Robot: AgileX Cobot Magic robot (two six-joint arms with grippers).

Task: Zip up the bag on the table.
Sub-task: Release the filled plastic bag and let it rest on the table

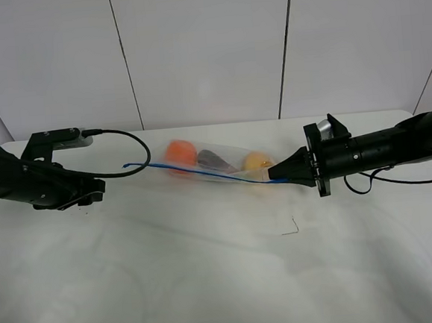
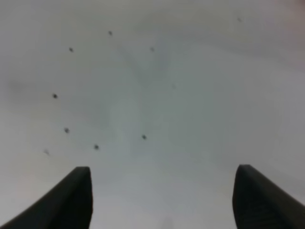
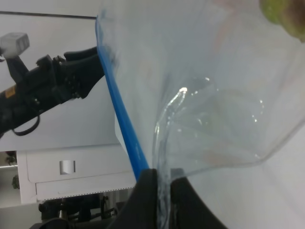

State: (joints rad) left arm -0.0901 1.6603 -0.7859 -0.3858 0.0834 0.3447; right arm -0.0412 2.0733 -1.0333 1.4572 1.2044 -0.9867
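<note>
The clear bag [image 1: 216,165] lies on the white table [image 1: 209,267], with an orange [image 1: 179,152], a dark eggplant [image 1: 214,160] and a yellowish pear [image 1: 257,162] inside. Its blue zipper strip [image 1: 194,173] runs along the near edge. My right gripper [image 1: 273,177] is shut on the strip's right end; the right wrist view shows the fingers [image 3: 143,191] pinching the blue strip [image 3: 121,121] and clear plastic [image 3: 205,95]. My left gripper [image 1: 91,195] sits left of the bag, apart from it. In the left wrist view its fingers [image 2: 71,200] stand wide apart over bare table.
A black cable [image 1: 126,157] loops from the left arm toward the bag's left end. A small dark mark [image 1: 290,229] lies on the table in front of the bag. White wall panels stand behind the table.
</note>
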